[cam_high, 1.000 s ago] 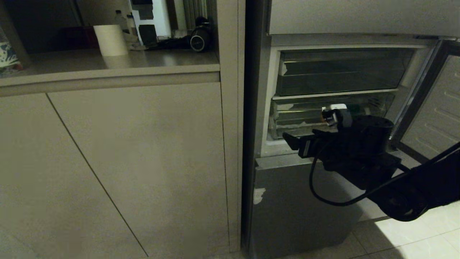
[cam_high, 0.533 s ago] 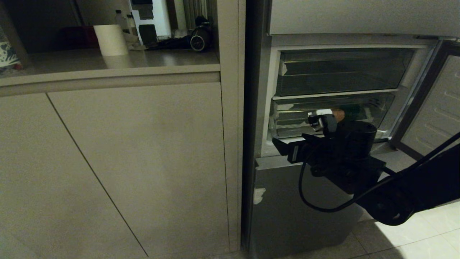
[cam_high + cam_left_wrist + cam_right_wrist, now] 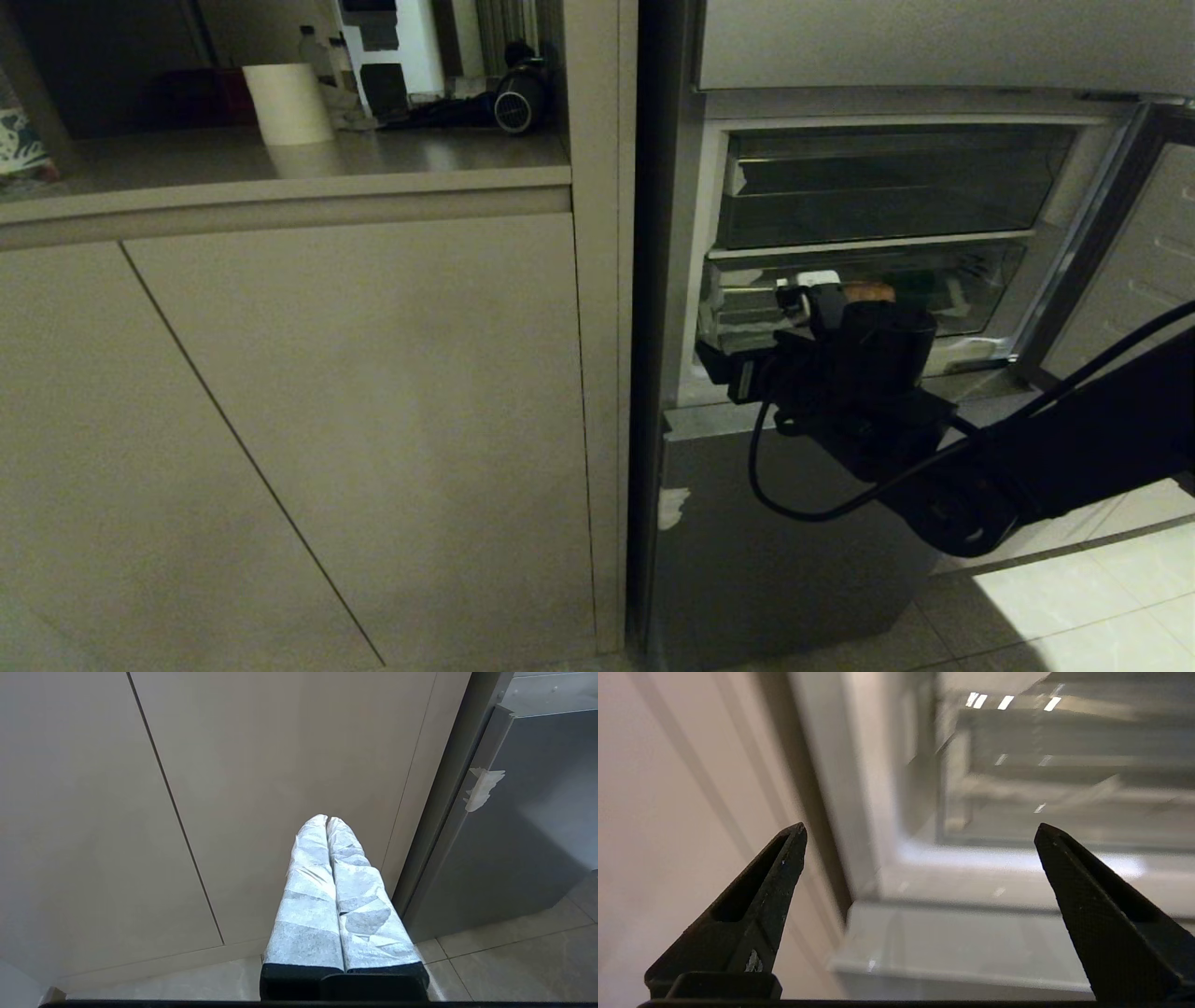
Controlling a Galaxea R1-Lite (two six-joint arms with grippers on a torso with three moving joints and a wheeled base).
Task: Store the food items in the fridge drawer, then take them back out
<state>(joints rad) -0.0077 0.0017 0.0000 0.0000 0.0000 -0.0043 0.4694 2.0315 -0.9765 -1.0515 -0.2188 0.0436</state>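
Note:
The fridge drawer (image 3: 971,280) is a clear bin on the lower level of the open fridge, pushed in. Through its front shows an orange-brown food item (image 3: 868,291), with a dark green one (image 3: 929,280) to its right. My right gripper (image 3: 724,369) hangs in front of the drawer's left end, pointing at the fridge's left wall. In the right wrist view the gripper (image 3: 920,828) is open wide with nothing between its fingers, and the drawer (image 3: 1017,816) is a blur beyond them. My left gripper (image 3: 327,819) is parked low and shut, facing a cabinet door.
Another clear bin (image 3: 887,187) sits above the drawer. The fridge door (image 3: 1130,271) stands open at the right. The closed lower fridge door (image 3: 794,532) lies under my right arm. Beige cabinets (image 3: 373,420) and a counter with a paper roll (image 3: 285,103) fill the left.
My right arm has moved left along the drawer front and a little towards the fridge. The orange-brown item it covered now shows. The gripper stayed open.

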